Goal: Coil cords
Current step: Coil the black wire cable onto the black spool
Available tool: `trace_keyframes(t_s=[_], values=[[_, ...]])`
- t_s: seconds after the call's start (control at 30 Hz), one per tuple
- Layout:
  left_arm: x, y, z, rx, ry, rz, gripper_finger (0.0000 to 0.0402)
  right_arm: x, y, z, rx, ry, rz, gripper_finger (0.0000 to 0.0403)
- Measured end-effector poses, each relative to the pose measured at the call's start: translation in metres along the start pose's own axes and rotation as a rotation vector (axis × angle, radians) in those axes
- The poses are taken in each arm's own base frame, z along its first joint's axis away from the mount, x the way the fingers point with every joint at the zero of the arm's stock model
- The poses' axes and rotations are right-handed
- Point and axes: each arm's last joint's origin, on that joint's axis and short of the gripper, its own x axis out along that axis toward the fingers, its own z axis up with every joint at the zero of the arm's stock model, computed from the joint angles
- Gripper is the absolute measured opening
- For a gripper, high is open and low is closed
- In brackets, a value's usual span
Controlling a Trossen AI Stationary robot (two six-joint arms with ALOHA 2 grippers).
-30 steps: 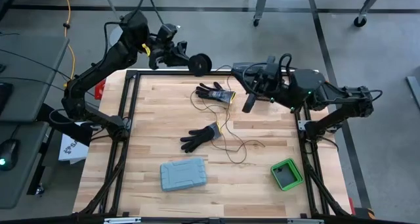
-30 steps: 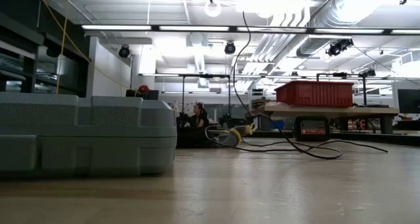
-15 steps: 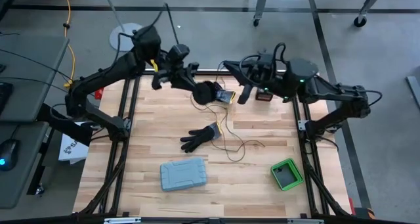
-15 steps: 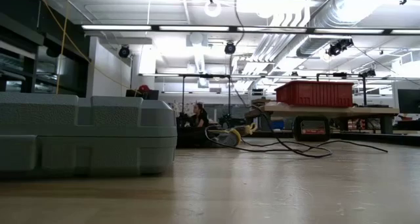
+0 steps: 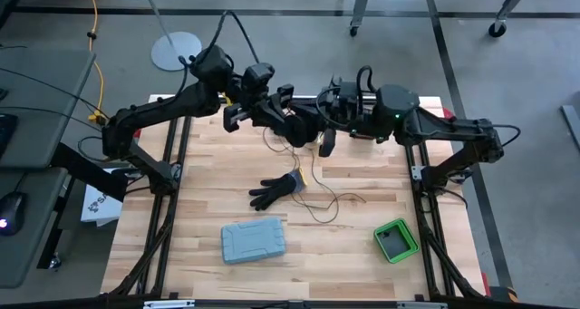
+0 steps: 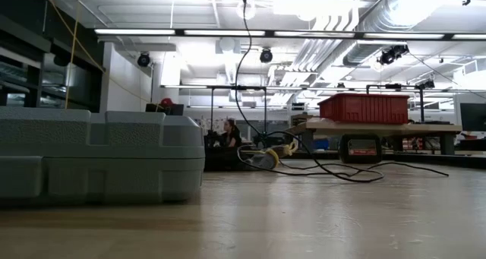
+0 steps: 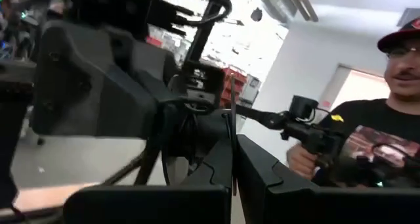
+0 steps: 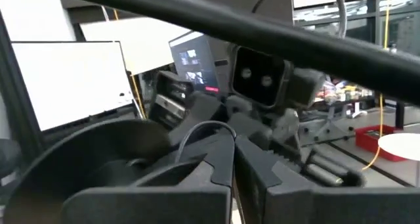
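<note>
From above, we see the left gripper (image 5: pixel 304 132) and the right gripper (image 5: pixel 324 144) meeting over the far middle of the table (image 5: pixel 362 218), both closed, probably so a strand can pass between them. The cord (image 5: pixel 319 196) trails loosely from under them toward the near side, past a glove (image 5: pixel 276 189), its long axis running far to near.

At table height, the cord (image 6: pixel 334 170) lies slack on the wood, one strand rising upward.

In the left wrist view a thin strand seems pinched between the closed fingers (image 7: pixel 223 178).

In the right wrist view the fingers (image 8: pixel 223 171) are pressed together; we cannot tell whether they hold anything.
</note>
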Motion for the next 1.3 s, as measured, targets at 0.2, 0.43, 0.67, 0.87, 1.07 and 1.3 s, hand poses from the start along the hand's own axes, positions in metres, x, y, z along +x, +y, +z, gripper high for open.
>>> trace_keyframes(t_s=[0.2,0.43,0.67,0.87,1.07,1.3], values=[[0.000,-0.006,0.009,0.132,-0.093,0.005,0.0000,0.003,0.003,-0.005,0.033,0.030,0.023,0.0000],[-0.005,-0.012,0.019,0.240,-0.195,0.003,0.0000,0.011,0.004,-0.015,0.071,0.061,0.035,0.0000],[-0.024,-0.011,0.029,0.287,-0.219,0.056,0.0000,0.012,0.004,-0.017,0.066,0.067,0.033,0.0000],[-0.052,-0.016,0.043,0.335,-0.221,0.110,0.0000,0.011,0.003,-0.018,0.055,0.079,0.021,0.0000],[-0.072,-0.025,0.053,0.356,-0.240,0.180,0.0000,0.012,0.003,-0.019,-0.026,0.083,0.015,0.0001],[-0.076,-0.027,0.053,0.343,-0.206,0.171,0.0000,0.011,0.000,-0.020,-0.060,0.088,-0.073,0.0003]])
